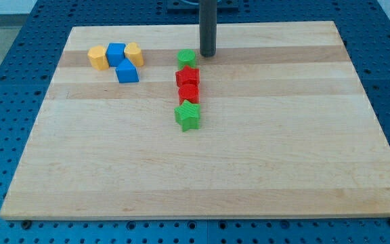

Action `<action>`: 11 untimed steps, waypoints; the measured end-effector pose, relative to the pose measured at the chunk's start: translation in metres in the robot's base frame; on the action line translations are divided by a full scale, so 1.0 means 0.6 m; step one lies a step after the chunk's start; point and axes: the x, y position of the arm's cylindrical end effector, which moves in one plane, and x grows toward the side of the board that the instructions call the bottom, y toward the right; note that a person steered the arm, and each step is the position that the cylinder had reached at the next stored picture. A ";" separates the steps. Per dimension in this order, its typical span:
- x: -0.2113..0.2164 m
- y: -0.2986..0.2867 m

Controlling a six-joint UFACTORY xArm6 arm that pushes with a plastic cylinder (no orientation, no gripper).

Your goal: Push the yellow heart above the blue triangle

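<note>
My tip [208,55] rests on the board near the view's top centre, just right of a green block [186,58]. Two yellow blocks flank a blue cube [116,53] at the top left. The right one [134,53] has rounded lobes and looks like the yellow heart. The left one [98,57] looks more angular. The blue triangle [126,72] lies just below the cube and the heart, touching or nearly touching them. My tip is well to the right of this cluster.
Below the green block, a red star [187,76], a second red block [189,92] and a green star [187,116] form a column down the board's middle. The wooden board [283,149] sits on a blue perforated table.
</note>
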 end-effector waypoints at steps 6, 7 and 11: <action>-0.107 -0.182; -0.107 -0.204; 0.023 -0.219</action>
